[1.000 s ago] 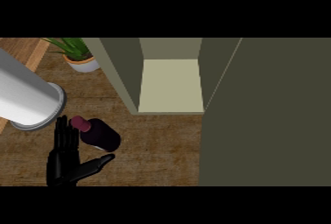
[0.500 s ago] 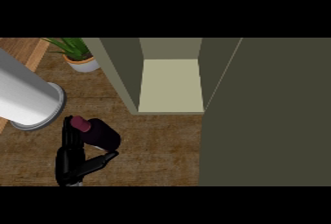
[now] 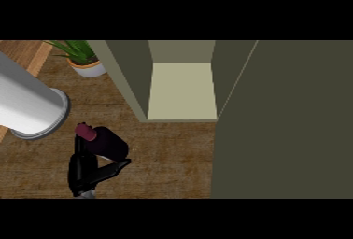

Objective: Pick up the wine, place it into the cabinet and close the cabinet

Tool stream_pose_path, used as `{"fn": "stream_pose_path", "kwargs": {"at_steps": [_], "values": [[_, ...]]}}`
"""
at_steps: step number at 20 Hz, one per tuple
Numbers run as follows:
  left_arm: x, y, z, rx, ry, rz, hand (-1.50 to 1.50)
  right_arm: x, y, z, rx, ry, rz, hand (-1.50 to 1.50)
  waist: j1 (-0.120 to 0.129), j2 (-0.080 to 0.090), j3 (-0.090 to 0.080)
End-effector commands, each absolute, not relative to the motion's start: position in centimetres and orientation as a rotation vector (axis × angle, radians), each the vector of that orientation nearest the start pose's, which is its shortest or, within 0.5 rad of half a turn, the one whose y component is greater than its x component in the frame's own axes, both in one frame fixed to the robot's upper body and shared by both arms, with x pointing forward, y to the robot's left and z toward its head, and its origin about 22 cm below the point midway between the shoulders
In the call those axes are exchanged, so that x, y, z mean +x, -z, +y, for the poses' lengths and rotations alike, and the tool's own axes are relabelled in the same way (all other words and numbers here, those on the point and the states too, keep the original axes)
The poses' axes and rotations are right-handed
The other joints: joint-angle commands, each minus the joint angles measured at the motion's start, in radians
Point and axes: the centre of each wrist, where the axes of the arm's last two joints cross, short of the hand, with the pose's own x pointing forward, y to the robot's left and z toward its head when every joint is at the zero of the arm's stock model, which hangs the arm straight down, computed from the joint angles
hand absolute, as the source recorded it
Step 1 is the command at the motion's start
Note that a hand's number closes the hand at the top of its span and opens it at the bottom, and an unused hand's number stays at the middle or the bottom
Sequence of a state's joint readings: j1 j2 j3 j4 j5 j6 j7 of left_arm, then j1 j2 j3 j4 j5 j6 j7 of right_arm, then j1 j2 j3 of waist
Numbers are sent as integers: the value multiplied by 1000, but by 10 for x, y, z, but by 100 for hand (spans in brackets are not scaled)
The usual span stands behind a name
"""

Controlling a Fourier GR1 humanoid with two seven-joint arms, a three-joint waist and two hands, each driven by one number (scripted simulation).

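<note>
From the head view, the wine (image 3: 103, 142) stood on the wooden counter (image 3: 165, 158) toward its near left part, dark body with a reddish cap pointing up and left. One robot hand (image 3: 86, 169) was right against it, coming in from the lower edge: straight fingers lay along the bottle's left side and the thumb reached out under its lower right, so the bottle sat in the fork between them, not clearly wrapped. Which arm it belonged to could not be told. Just left, a big grey-white cylinder (image 3: 27, 107) angled in from the left edge. A potted plant (image 3: 81, 58) sat at the far left corner. The cabinet (image 3: 183, 91) stood open at the far edge, its pale shelf bare, its door (image 3: 289, 121) swung out at the right.
</note>
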State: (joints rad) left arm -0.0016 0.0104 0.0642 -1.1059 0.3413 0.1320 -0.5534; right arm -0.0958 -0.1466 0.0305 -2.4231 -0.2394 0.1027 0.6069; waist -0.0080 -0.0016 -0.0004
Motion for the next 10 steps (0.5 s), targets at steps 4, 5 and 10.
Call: {"fn": "stream_pose_path", "kwargs": {"at_steps": [4, 5, 10], "values": [[224, 119, 241, 50, -477, -1655, -150, 130, -214, -220, 267, -309, -1922, -150, 2, 1, 0], [232, 108, 244, 49, -484, -1641, -150, 135, -225, -221, 273, -274, -1945, -150, 4, 0, 0], [237, 122, 238, -92, -460, -1665, 150, 150, -220, -238, 273, -316, -1937, -150, -1, 2, 0]]}}
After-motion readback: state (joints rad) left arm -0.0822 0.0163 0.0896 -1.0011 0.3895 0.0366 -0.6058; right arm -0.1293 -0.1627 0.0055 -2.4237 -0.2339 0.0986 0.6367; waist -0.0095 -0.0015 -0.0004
